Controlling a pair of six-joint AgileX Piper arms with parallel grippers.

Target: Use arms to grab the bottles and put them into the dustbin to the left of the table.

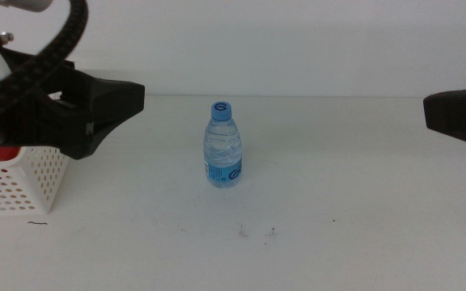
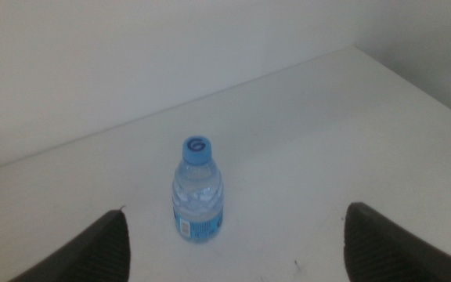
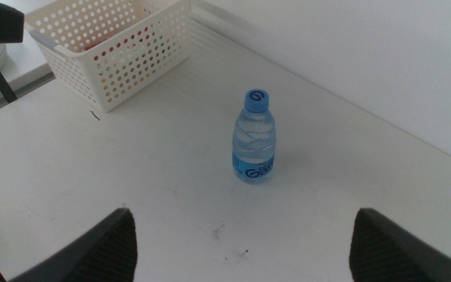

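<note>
- Left gripper [image 2: 233,243]: blocky black two-jaw gripper. In the left wrist view its two dark jaws stand wide apart with nothing between them. In the middle view the gripper [image 1: 108,101] hangs above the table on the left side, over the basket, its tip pointing toward the bottle and well apart from it.
- Right gripper [image 3: 241,243]: black two-jaw gripper of the same build. In the right wrist view its jaws are spread wide and hold nothing. In the middle view only its dark tip [image 1: 459,117] shows at the right edge, raised and well apart from the bottle.
- Small clear water bottle with a blue cap and blue label [image 1: 223,145]: stands upright on the table, near the middle, between the two grippers and touched by neither. It shows in both wrist views [image 2: 197,192] [image 3: 254,138], cap upward, ahead of the open jaws.
- White rectangular plastic basket with perforated lattice sides [image 1: 35,178]: sits at the left side of the table, partly under the left arm. Something red shows inside it in the middle view and through the wall holes in the right wrist view [image 3: 116,55]; what it is cannot be told.
- Large plain white tabletop [image 1: 338,186]: a few small dark specks lie in front of the bottle.
</note>
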